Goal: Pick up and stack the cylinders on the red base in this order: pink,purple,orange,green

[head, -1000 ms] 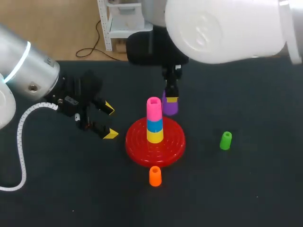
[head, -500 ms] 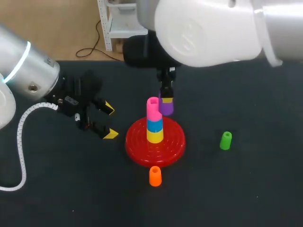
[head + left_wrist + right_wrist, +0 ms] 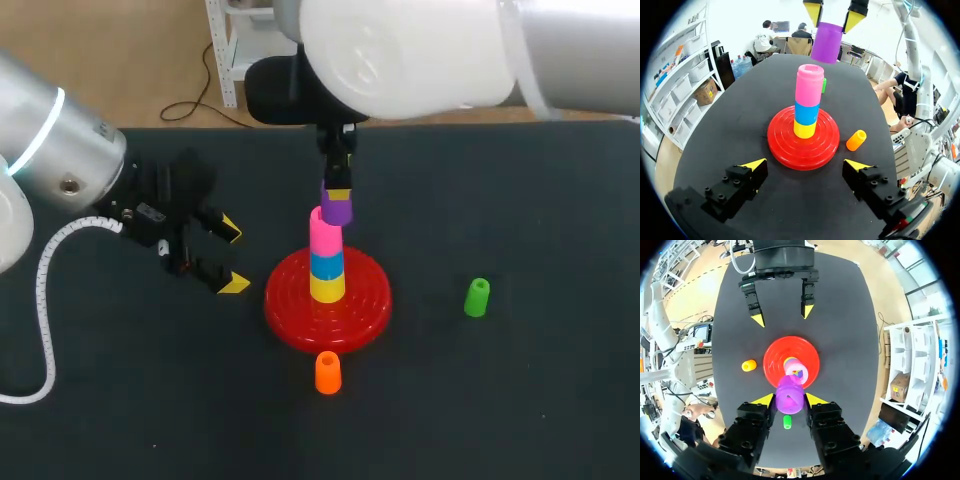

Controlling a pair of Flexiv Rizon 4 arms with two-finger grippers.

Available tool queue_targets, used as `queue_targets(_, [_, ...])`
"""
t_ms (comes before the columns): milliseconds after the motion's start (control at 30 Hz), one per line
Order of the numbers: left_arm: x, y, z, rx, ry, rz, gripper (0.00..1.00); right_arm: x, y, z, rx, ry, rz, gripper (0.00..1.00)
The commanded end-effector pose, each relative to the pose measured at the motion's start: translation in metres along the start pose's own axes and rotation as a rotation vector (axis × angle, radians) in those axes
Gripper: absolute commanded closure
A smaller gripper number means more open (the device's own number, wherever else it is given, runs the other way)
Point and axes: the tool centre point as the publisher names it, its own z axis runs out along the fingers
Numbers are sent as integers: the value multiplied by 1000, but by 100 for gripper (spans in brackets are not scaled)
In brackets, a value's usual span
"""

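**Head view.** Right arm (image 3: 400, 50), entering from the upper right: jaws grasping the purple cylinder (image 3: 337, 208), held just above the pink cylinder (image 3: 322, 236). The pink cylinder tops a blue-and-yellow stack (image 3: 327, 277) on the red base (image 3: 300, 320) at frame centre. Left arm (image 3: 60, 150), centre left: jaws released. Orange cylinder (image 3: 327, 373) at lower centre and green cylinder (image 3: 477, 297) at right stand on the bench (image 3: 500, 400).

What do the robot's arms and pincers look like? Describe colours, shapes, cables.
The left arm is rounded silver with a glowing blue ring and a white ribbed cable. The right arm is bulky glossy white. Left pincer and right pincer are black, blocky, yellow-tipped.
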Motion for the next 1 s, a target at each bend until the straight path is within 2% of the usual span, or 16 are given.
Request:
queue_targets(33, [0, 1, 0, 1, 4, -1, 0, -3, -4, 2, -4, 2, 0, 100])
queue_targets(1000, [0, 1, 0, 1, 4, -1, 0, -12, -12, 13, -16, 3, 0, 100])
